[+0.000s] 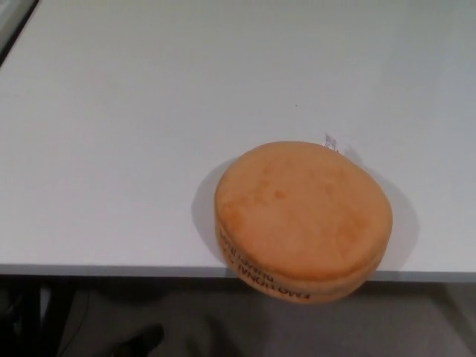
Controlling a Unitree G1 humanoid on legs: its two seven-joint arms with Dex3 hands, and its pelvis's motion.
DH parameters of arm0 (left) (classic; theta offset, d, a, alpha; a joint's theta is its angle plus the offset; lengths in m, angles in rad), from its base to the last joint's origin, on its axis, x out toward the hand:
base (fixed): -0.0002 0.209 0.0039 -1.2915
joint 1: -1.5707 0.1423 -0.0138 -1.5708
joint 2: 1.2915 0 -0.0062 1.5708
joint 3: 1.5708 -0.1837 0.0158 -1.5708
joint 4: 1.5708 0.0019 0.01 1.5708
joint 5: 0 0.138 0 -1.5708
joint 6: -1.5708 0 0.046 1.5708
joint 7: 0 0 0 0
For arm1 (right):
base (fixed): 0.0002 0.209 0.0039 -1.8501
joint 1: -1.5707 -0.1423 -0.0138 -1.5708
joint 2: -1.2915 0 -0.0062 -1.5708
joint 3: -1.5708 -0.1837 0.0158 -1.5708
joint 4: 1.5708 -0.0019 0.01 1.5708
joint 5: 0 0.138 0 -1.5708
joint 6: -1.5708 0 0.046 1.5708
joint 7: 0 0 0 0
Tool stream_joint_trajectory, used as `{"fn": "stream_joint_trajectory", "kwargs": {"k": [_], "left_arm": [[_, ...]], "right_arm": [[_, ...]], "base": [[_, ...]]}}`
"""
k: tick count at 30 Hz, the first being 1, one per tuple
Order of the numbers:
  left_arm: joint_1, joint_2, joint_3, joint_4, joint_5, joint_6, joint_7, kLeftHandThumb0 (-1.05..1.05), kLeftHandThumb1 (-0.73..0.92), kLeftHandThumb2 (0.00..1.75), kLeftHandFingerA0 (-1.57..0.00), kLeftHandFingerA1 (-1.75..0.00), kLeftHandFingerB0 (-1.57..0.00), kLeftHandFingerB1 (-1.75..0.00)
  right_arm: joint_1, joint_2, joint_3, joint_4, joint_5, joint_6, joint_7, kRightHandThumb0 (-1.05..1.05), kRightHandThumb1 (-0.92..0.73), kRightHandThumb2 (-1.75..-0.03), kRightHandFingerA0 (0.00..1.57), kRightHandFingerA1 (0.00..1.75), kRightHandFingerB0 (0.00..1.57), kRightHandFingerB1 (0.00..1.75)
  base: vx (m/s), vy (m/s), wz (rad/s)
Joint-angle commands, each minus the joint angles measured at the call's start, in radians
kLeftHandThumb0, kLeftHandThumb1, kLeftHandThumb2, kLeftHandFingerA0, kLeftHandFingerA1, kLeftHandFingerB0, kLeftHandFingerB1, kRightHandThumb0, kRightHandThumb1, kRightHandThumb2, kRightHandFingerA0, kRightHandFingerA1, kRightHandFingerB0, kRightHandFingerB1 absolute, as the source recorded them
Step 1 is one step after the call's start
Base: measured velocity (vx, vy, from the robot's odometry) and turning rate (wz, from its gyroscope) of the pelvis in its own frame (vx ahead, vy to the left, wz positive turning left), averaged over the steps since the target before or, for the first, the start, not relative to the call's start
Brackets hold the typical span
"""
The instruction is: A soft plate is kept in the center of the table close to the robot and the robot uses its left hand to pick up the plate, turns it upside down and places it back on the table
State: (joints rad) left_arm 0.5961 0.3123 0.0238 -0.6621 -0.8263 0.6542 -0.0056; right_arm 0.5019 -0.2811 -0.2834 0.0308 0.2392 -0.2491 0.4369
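The soft plate (303,216) is a thick round orange cushion with dark lettering along its side rim, printed upside down. It lies flat on the white table (134,134), right of centre, and its near part hangs over the table's front edge. A small white tag (331,141) sticks out at its far right side. Only a dark tip of my left hand (143,341) shows at the bottom edge, below the table's edge and well left of the plate, touching nothing. My right hand does not show.
The table's front edge (111,269) runs across the lower part of the view, with grey floor (357,327) below it. A dark strip (11,30) marks the table's far left corner.
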Motion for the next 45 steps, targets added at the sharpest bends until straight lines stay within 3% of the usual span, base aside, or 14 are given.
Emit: {"fn": "stream_joint_trajectory", "kwargs": {"k": [1,2,3,7,19,20,21,45], "left_arm": [[0.031,-0.103,0.056,0.512,0.394,-0.846,-0.271,-0.92,0.76,1.15,-0.11,-0.47,-0.06,-0.33],[0.018,-0.101,0.059,0.533,0.39,-0.828,-0.258,-0.97,0.91,0.78,-0.15,-0.39,-0.08,-0.27],[0.006,-0.101,0.063,0.541,0.378,-0.8,-0.248,-0.95,0.92,0.74,-0.18,-0.38,-0.12,-0.3],[-0.033,-0.096,0.047,0.577,0.366,-0.74,-0.227,-0.96,0.91,0.79,-0.18,-0.4,-0.11,-0.29],[-0.032,-0.099,0.009,0.639,0.398,-0.824,-0.274,-0.93,0.92,0.72,-0.19,-0.41,-0.14,-0.28],[-0.031,-0.102,0.008,0.639,0.401,-0.829,-0.272,-0.93,0.92,0.72,-0.19,-0.41,-0.14,-0.28],[-0.031,-0.104,0.005,0.644,0.411,-0.843,-0.269,-0.9,0.73,1.11,-0.16,-0.5,-0.09,-0.42],[-0.037,-0.12,0.006,0.727,0.472,-0.976,-0.286,-0.9,0.74,1.12,-0.18,-0.49,-0.1,-0.42]], "right_arm": [[0.045,-0.009,-0.021,0.015,0.002,-0.02,0.009,-0.75,-0.86,-0.67,0.43,0.41,0.28,0.31],[0.046,-0.009,-0.022,0.02,0.002,-0.027,0.011,-0.74,-0.87,-0.67,0.43,0.41,0.28,0.3],[0.046,-0.007,-0.022,0.023,0.002,-0.031,0.01,-0.74,-0.87,-0.67,0.43,0.4,0.29,0.3],[0.048,-0.01,-0.022,0.027,-0.005,-0.027,0.005,-0.76,-0.88,-0.67,0.42,0.39,0.3,0.3],[0.057,-0.013,-0.013,0.044,-0.008,-0.071,0.026,-0.75,-0.88,-0.67,0.4,0.39,0.33,0.31],[0.058,-0.013,-0.013,0.041,-0.008,-0.07,0.027,-0.75,-0.88,-0.67,0.4,0.39,0.33,0.31],[0.06,-0.014,-0.012,0.041,-0.01,-0.069,0.026,-0.76,-0.88,-0.67,0.4,0.39,0.33,0.31],[0.076,-0.013,-0.009,0.035,-0.012,-0.07,0.027,-0.77,-0.88,-0.67,0.41,0.4,0.33,0.3]], "base": [[0.0,0.0,0.0],[0.0,0.0,0.0],[0.0,0.0,0.0],[0.0,0.0,0.0],[0.0,0.0,0.0],[0.0,0.0,0.0],[0.0,0.0,0.0],[0.0,0.0,0.0]]}}
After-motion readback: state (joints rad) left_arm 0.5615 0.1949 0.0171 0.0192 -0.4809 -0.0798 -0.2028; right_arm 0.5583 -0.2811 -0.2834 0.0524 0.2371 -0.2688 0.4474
